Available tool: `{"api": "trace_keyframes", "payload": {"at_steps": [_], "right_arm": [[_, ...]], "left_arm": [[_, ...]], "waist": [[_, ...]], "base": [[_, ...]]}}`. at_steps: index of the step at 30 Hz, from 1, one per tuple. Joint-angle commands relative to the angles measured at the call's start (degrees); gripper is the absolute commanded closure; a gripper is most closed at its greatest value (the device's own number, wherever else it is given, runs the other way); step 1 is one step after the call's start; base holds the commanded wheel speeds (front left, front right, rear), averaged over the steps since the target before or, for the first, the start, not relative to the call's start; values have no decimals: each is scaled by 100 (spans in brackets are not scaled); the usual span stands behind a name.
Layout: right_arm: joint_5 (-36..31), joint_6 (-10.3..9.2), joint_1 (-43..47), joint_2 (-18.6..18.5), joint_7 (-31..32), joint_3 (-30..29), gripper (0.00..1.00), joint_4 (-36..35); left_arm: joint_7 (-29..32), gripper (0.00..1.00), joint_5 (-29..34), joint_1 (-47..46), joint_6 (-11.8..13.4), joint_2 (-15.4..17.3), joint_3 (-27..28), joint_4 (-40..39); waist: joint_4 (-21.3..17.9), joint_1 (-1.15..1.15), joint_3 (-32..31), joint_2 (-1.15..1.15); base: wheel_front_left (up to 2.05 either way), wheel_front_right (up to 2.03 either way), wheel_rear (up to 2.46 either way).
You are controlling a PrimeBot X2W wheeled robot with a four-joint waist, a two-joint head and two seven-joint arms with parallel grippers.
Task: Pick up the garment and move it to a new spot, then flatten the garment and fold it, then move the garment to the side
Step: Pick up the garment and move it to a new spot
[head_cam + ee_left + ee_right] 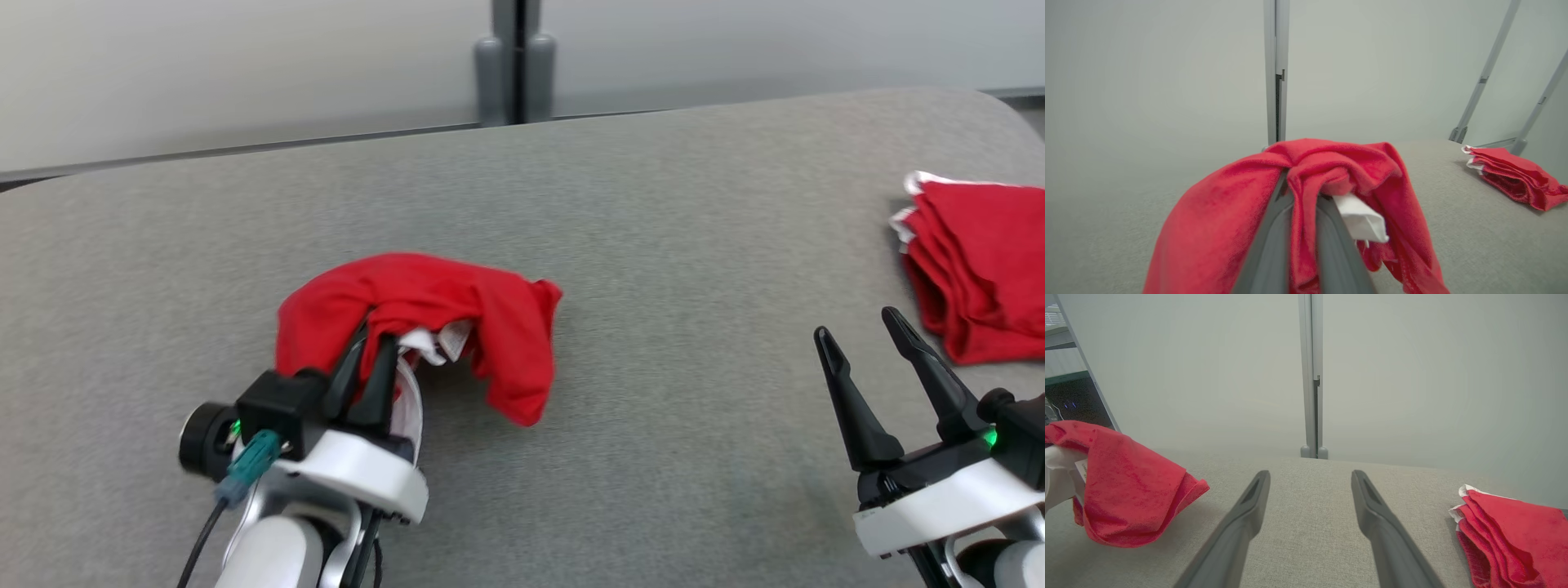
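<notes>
A crumpled red garment [457,318] with white trim hangs off my left gripper [371,343], which is shut on a bunch of its cloth well above the grey table, left of centre. In the left wrist view the red garment [1331,171] drapes over both fingers, a white label poking out on the right. The right wrist view catches the same garment [1122,486] at its left edge. My right gripper [857,327] stands open at the lower right with nothing between its fingers; from its own wrist, that right gripper [1310,475] points over bare table.
A stack of folded red garments [980,269] lies at the table's right edge, close beside my right fingers; the same stack [1511,531] [1511,175] appears from both wrists. The grey padded table [653,204] ends at a pale wall with a grey post [514,57] behind it.
</notes>
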Motion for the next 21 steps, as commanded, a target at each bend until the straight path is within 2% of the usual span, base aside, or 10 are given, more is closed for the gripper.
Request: {"api": "trace_keyframes", "payload": {"at_steps": [1,9,13,15,16,17,21], "right_arm": [[24,0,-71,-2,-50,-21,0,19],[207,0,-424,92,-311,97,0,153],[331,0,-654,153,-596,199,0,409],[341,0,-698,161,-656,230,0,481],[373,0,-726,171,-703,264,0,541],[384,0,-768,179,-755,297,0,601],[431,0,-878,175,-911,358,0,813]], "left_arm": [[5,100,58,-209,-47,-6,-72,59],[11,100,95,-1507,-176,-107,-451,805],[101,100,81,-2072,-333,-144,-732,1692],[92,100,41,-2126,-368,-148,-772,1887],[59,65,14,-2175,-348,-151,-782,2048],[23,0,12,-2201,-343,-154,-829,2191],[-326,0,-93,-2114,-347,-170,-960,2450]], "waist": [[-392,0,50,0],[-1218,0,782,0],[-1439,0,1213,0],[-1458,0,1253,0],[-1474,0,1286,0],[-1484,0,1309,0],[-1422,0,1294,0]], "base": [[0,0,0],[0,0,0],[0,0,0],[0,0,0],[0,0,0],[0,0,0],[0,0,0]]}}
